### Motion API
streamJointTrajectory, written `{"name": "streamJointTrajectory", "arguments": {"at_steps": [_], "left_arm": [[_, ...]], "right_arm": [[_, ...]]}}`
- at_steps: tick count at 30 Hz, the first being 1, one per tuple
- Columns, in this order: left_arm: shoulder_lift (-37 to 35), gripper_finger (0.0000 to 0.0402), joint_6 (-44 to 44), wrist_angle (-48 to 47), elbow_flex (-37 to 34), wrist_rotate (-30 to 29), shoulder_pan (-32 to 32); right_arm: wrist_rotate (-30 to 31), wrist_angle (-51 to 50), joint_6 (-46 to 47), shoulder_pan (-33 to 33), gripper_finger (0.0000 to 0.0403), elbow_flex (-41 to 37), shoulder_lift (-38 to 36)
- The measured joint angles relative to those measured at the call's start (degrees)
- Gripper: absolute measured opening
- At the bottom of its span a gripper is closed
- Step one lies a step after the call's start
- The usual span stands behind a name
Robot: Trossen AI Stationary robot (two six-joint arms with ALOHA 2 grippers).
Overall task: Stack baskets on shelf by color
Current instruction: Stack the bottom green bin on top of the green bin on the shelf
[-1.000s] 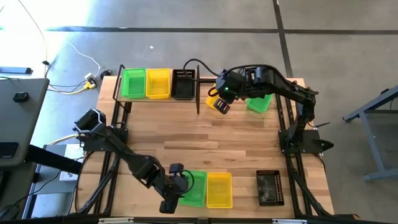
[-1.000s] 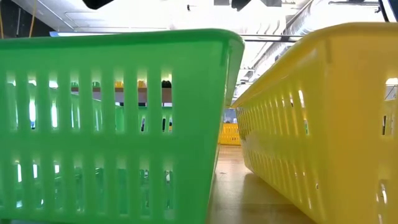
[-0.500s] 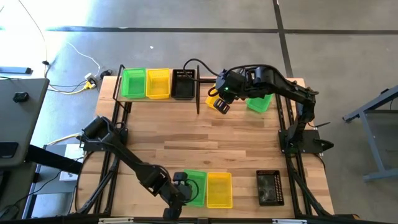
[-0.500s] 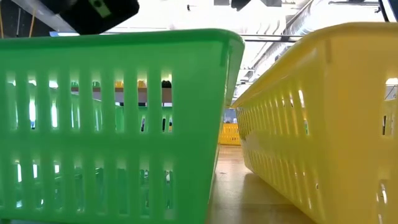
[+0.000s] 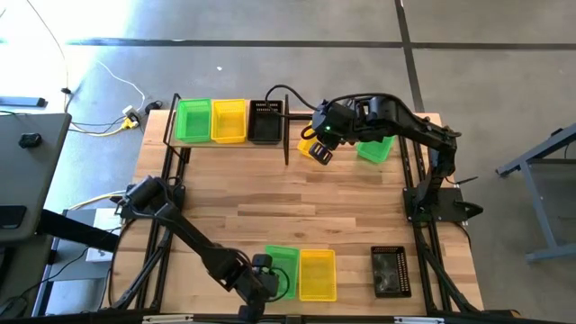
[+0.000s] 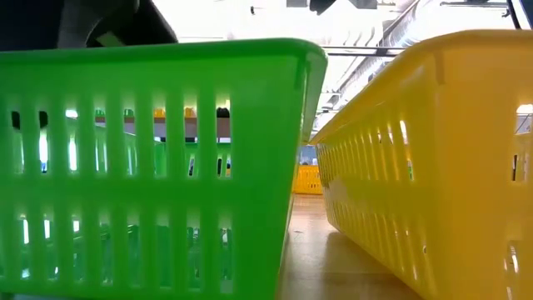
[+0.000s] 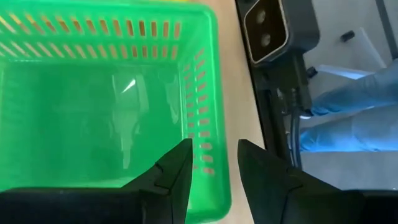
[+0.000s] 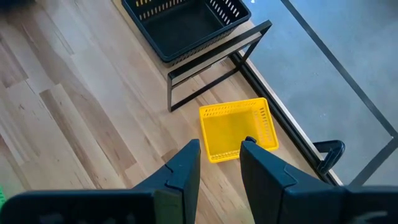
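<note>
Wooden table [image 5: 297, 216]; white cable [image 5: 117, 81] across grey floor [image 5: 270, 54]; grey desk [image 5: 27, 171] beside table.

The left arm swings further toward the bottom edge of the high view, and its left gripper [image 5: 261, 281] now sits at the lower left corner of the green basket [image 5: 284, 270], lower in the frame than a second ago. In the low view, the arm's dark bulk fills more of the upper left corner, dropping behind that basket's rim.
</note>
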Motion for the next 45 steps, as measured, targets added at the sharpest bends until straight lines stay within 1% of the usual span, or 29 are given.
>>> {"name": "streamJointTrajectory", "arguments": {"at_steps": [7, 10, 15, 16, 20, 27, 37, 40, 45], "left_arm": [[1.8, 0.0115, -0.9, 0.0, 0.0, -0.8, 0.0], [1.8, 0.0090, -0.9, -0.1, 0.0, -2.2, 0.0], [1.5, 0.0015, 0.6, -0.3, 0.0, -3.1, -0.4], [1.5, 0.0009, 0.7, -0.4, 0.0, -3.7, -0.6], [-0.9, 0.0011, 1.4, -4.6, 0.1, -5.9, -1.2], [-8.0, 0.0003, 3.5, -18.6, 0.0, -11.1, -1.9], [-20.3, 0.0001, 5.2, -34.5, -0.3, -20.4, -2.6], [-25.8, 0.0001, 5.2, -37.2, -3.3, -23.4, -2.3], [-37.1, 0.0001, 4.7, -37.7, -11.9, -24.0, 0.5]], "right_arm": [[0.0, 0.0, -0.3, 0.0, 0.0099, 0.0, 0.0], [0.0, 0.0, -0.4, 0.0, 0.0099, 0.0, 0.0], [-0.1, 0.0, -0.4, 0.0, 0.0099, 0.0, 0.0], [-0.2, 0.0, -0.4, 0.0, 0.0099, 0.0, 0.0], [-0.4, -0.3, -0.4, 0.0, 0.0099, 0.0, 0.0], [-0.5, -0.2, -1.8, 0.0, 0.0099, 0.0, 0.0], [-0.5, -0.2, -1.9, 0.0, 0.0099, 0.0, 0.0], [-0.5, -0.2, -1.9, 0.0, 0.0099, 0.0, 0.0], [-0.5, -0.1, -1.8, 0.0, 0.0099, 0.0, 0.0]]}}
